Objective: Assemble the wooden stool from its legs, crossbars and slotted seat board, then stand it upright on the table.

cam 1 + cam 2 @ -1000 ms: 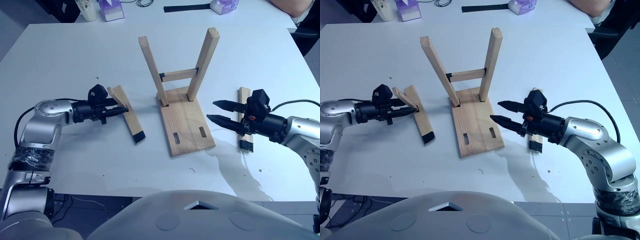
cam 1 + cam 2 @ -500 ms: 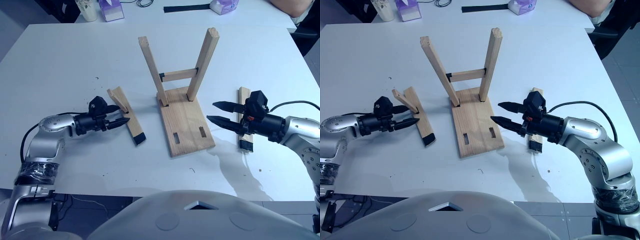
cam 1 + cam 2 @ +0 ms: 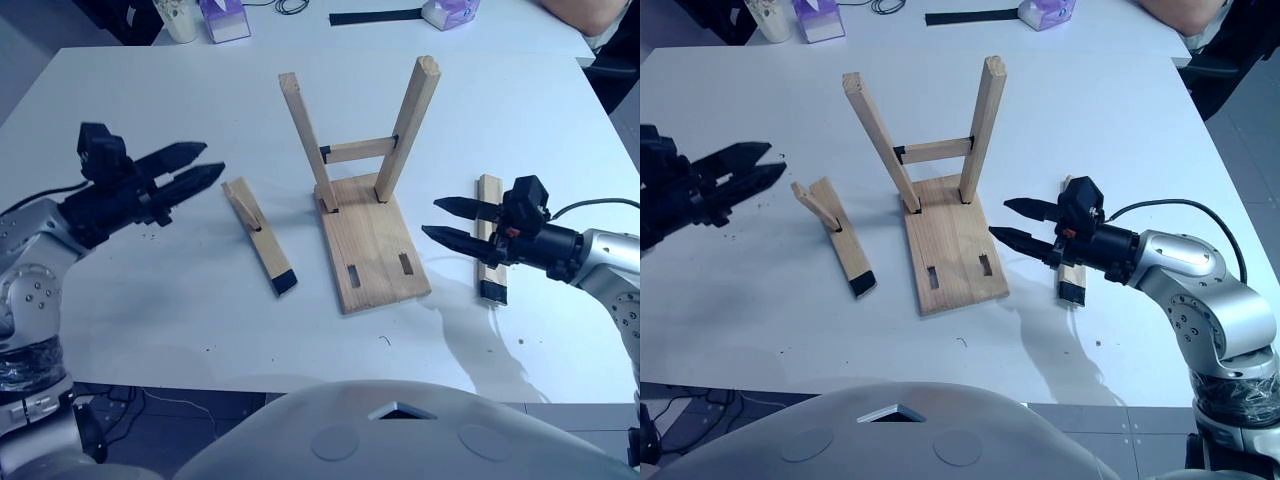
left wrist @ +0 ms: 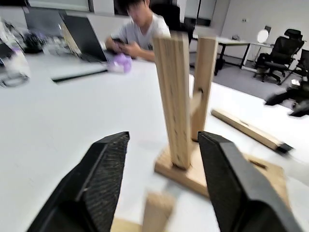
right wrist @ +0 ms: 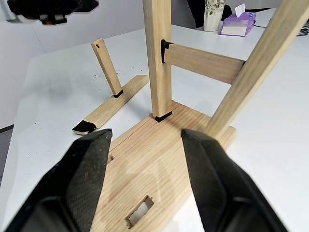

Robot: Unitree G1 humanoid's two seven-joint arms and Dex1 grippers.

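The slotted seat board lies flat mid-table. Two legs stand in its far slots, joined by a crossbar; its two near slots are empty. To the board's left lies a loose leg with a crossbar stub. My left gripper hovers open above the table, left of that piece and apart from it. A second loose leg lies right of the board. My right gripper is open just in front of it, pointing at the board's right edge, empty. In the right wrist view the fingers frame the board.
Along the table's far edge stand a cup, two purple tissue boxes and a black strip. The white table is bare between the loose left leg and its front edge.
My left gripper has pulled back from the loose leg's crossbar stub, risen up and to the left, and opened wider. The right gripper has barely shifted.
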